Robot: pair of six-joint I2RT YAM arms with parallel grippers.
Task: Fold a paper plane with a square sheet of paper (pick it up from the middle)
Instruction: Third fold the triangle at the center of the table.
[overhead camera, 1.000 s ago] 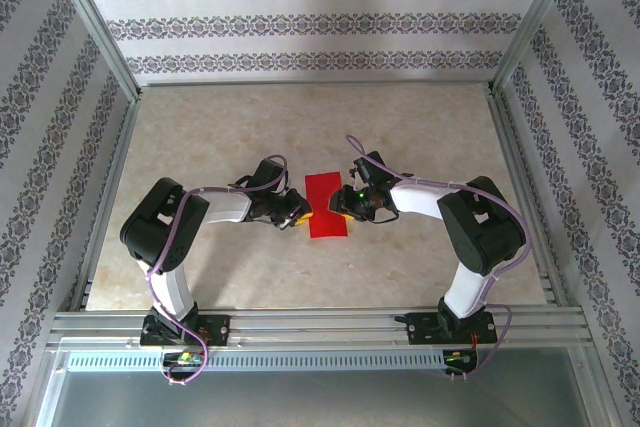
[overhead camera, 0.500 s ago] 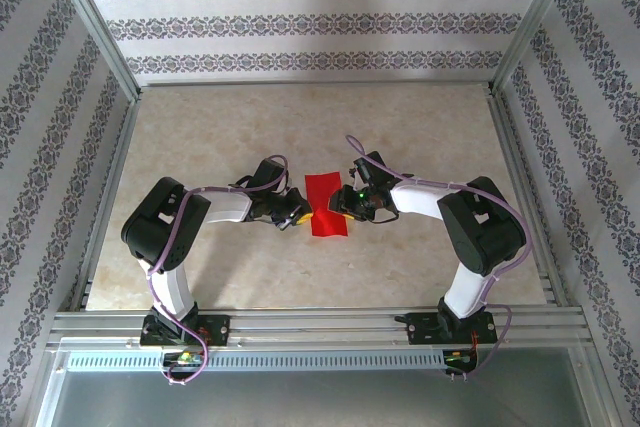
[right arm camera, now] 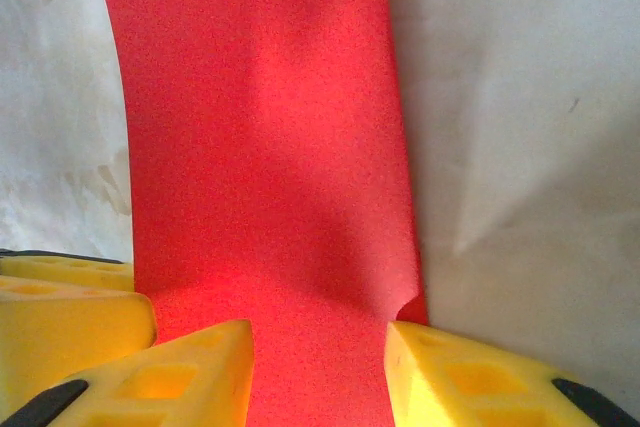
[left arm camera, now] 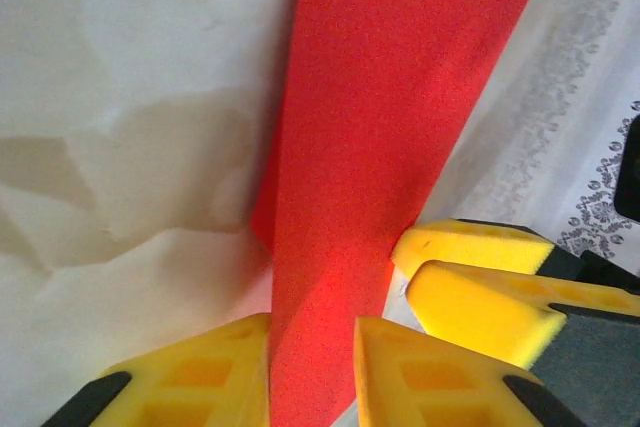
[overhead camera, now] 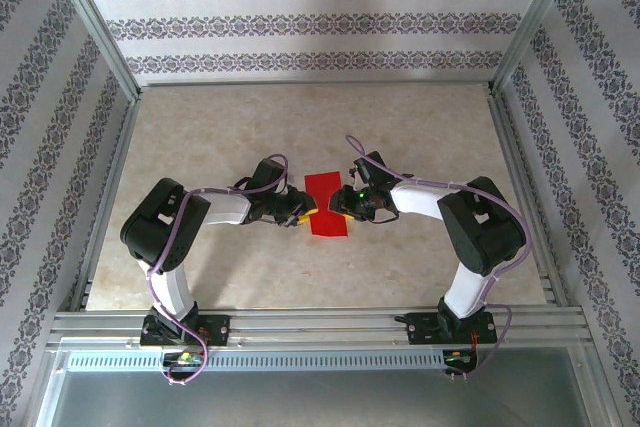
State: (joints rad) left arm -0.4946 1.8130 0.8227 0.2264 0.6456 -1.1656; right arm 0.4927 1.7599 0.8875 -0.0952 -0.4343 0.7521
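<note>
- At the paper's (overhead camera: 326, 189) left edge, halfway along it, the left tool (overhead camera: 303, 215) has its jaws part-way apart. The red sheet runs through the gap, and whether it is gripped cannot be told.
- At the paper's right edge, straight opposite, the right tool (overhead camera: 340, 213) stands much the same. The sheet lies between its fingers (right arm camera: 470, 377), and a grip is not clear there either.
- The paper lies on the desk (overhead camera: 200, 137) as a tall red band. It is narrow at the waist where both tools meet it, and wider at its far and near ends.
- Progress looks early: the pickup from the middle is in hand, but no pointed nose, wings or centre ridge show.
- Nearly all the plane's folds appear left to do.
</note>
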